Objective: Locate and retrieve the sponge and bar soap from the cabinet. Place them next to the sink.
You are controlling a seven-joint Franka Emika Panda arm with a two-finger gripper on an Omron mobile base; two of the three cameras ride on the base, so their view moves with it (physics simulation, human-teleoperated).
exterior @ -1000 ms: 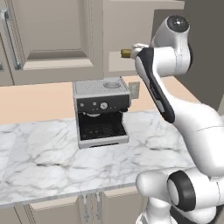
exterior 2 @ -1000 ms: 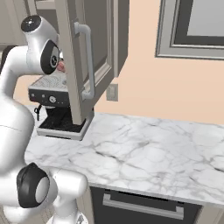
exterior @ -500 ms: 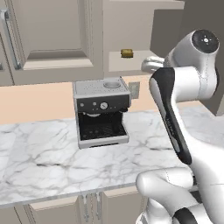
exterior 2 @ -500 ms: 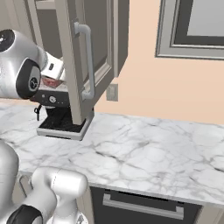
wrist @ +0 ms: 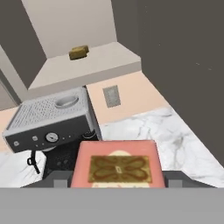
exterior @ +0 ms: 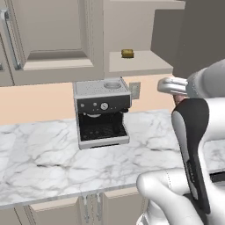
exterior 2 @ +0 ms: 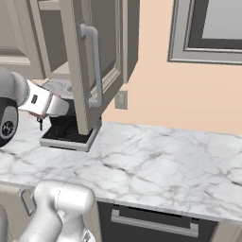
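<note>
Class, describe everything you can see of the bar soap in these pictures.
The bar soap is a pinkish-red rectangular block with rounded edges and a brownish-gold ornamental panel on its upper face. It looks smooth and solid. It lies flat between the fingers of the hand, held in front of the coffee machine, off the cabinet shelf.

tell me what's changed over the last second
The arm has swung away from the open cabinet toward the right, carrying the bar soap in the gripper. The sponge stays on the shelf, and the coffee machine hasn't moved.
</note>
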